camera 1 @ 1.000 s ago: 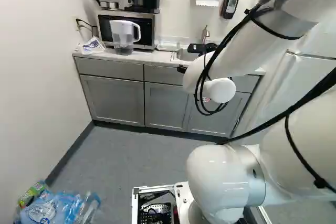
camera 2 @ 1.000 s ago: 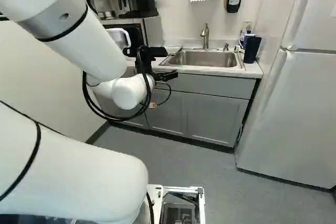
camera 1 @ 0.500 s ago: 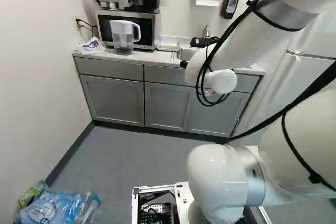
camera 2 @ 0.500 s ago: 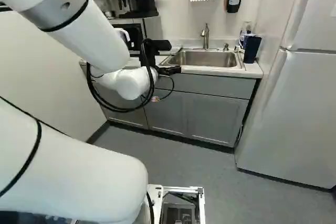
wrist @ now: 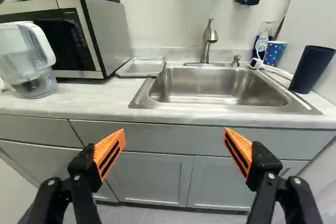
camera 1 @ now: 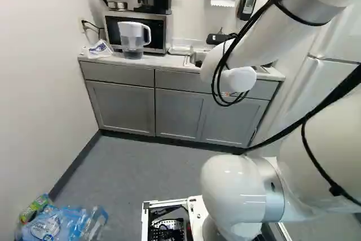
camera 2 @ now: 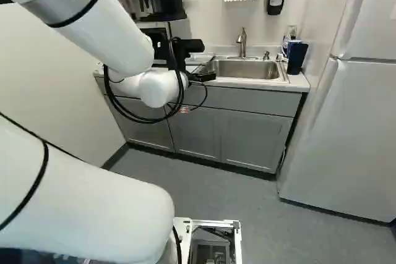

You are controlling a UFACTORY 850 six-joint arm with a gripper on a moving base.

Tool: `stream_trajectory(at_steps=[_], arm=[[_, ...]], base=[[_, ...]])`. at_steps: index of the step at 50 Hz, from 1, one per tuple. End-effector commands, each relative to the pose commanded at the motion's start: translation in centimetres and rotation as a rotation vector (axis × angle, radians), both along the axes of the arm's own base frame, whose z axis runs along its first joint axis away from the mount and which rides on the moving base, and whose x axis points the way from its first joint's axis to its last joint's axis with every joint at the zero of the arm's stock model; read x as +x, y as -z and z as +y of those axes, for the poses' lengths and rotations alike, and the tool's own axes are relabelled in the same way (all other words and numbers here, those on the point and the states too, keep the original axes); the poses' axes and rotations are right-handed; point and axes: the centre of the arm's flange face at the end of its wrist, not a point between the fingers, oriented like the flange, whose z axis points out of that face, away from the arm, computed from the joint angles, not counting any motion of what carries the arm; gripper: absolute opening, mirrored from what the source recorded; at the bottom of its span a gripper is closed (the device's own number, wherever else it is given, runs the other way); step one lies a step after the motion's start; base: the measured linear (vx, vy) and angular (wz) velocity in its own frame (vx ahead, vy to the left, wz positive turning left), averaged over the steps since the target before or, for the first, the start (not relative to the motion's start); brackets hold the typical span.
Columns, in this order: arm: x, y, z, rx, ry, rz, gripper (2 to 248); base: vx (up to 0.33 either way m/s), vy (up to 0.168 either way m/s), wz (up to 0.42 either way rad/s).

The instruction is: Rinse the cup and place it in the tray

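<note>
Jaws: held wide apart, nothing gripped between the 2 orange pads (wrist: 107, 142); room is probably being left for a cup.
Sink (wrist: 215, 88): set ahead, overhung by the faucet (wrist: 208, 40), where rinsing can be done.
Tray (wrist: 140, 67): laid flat between sink and microwave (wrist: 79, 35), handy for draining.
Dark cup (wrist: 311, 70): stood upright on the table (wrist: 89, 100), beyond the sink from the tray; probably meant.
Dotted cup (wrist: 274, 53): placed behind it, easily confused.

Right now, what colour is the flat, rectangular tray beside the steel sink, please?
The tray is silvery grey, clearest in the wrist view.
</note>
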Motion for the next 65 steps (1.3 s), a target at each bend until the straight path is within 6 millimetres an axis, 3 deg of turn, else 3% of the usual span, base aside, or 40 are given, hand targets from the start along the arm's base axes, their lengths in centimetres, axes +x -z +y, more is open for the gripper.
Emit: stream_trajectory(at_steps=[65], arm=[[3.2,-6.5,-1.3,-0.012,0.021,-0.075,247]], base=[[0.000,0.000,0.000]])
